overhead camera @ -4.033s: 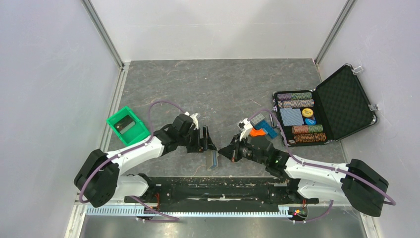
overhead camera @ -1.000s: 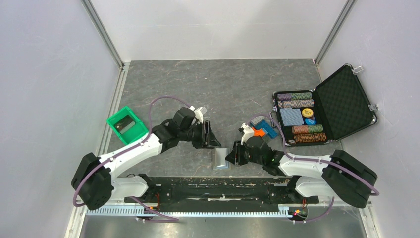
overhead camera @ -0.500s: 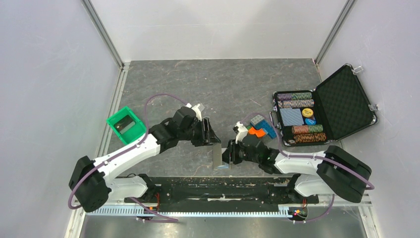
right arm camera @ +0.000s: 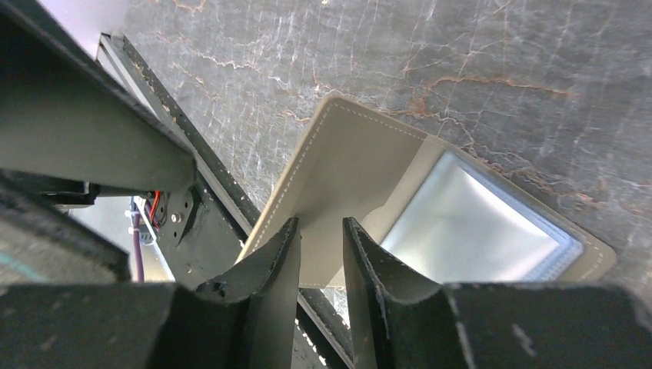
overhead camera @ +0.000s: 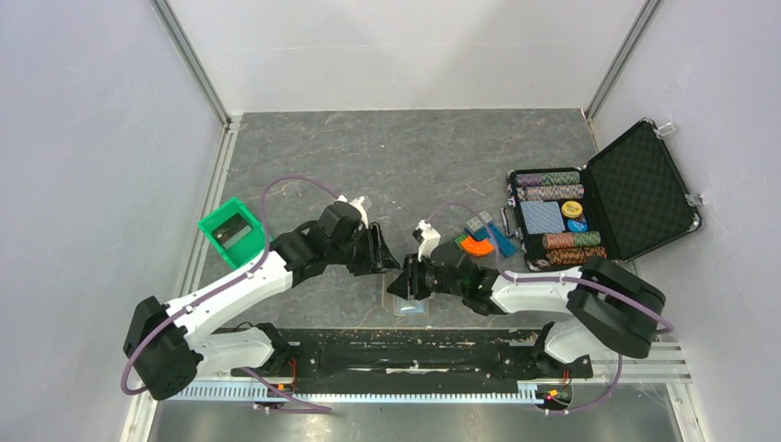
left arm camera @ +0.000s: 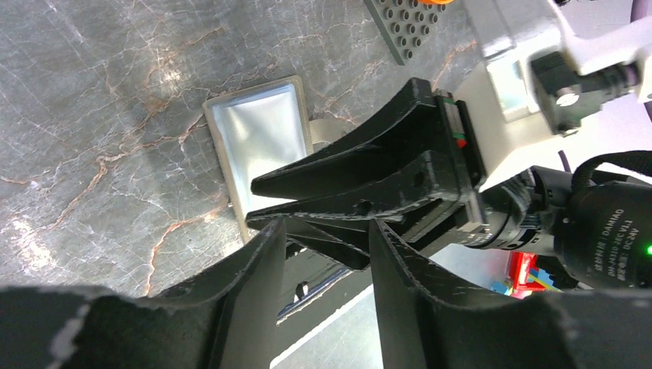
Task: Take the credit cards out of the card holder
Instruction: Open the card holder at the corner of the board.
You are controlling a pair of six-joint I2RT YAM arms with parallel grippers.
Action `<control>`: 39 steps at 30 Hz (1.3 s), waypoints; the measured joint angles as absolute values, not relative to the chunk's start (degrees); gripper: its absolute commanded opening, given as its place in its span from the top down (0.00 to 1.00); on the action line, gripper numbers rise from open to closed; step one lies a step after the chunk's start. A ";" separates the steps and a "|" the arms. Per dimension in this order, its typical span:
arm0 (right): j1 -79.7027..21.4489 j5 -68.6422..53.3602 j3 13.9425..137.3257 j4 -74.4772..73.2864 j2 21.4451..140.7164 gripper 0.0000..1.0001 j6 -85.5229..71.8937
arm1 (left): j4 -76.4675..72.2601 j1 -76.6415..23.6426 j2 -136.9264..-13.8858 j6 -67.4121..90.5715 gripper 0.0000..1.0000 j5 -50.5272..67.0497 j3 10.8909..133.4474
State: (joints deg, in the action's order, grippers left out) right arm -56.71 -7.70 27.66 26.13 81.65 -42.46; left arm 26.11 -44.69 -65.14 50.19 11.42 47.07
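Taupe outside, silvery inside: the card holder [overhead camera: 408, 300] lies spread open at the table's [overhead camera: 414, 157] near edge. From above, the right gripper [overhead camera: 403, 280] is right over it and the left gripper [overhead camera: 389, 260] just behind. On the left wrist view, those jaws stand apart with nothing between them, probably waiting to take a card. On the right wrist view, narrowly parted fingers [right arm camera: 271, 261] reach down at the taupe flap, likely to pin it flat. No credit cards showing yet.
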 measured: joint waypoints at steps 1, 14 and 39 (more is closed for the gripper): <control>-57.01 -7.70 28.03 26.24 82.61 0.73 -42.57 | 26.28 -44.69 -65.14 50.19 0.57 11.42 47.07; -58.30 -5.69 28.60 26.20 88.55 0.75 -42.85 | 24.12 -44.42 -66.78 50.24 0.88 10.63 39.79; -57.91 4.43 25.54 13.98 73.97 0.60 -38.98 | 14.55 -44.38 -77.32 48.93 0.90 9.50 32.03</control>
State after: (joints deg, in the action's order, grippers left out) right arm -57.91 4.43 25.54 13.98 73.97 -38.98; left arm 14.55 -44.38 -77.32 48.93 9.50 32.03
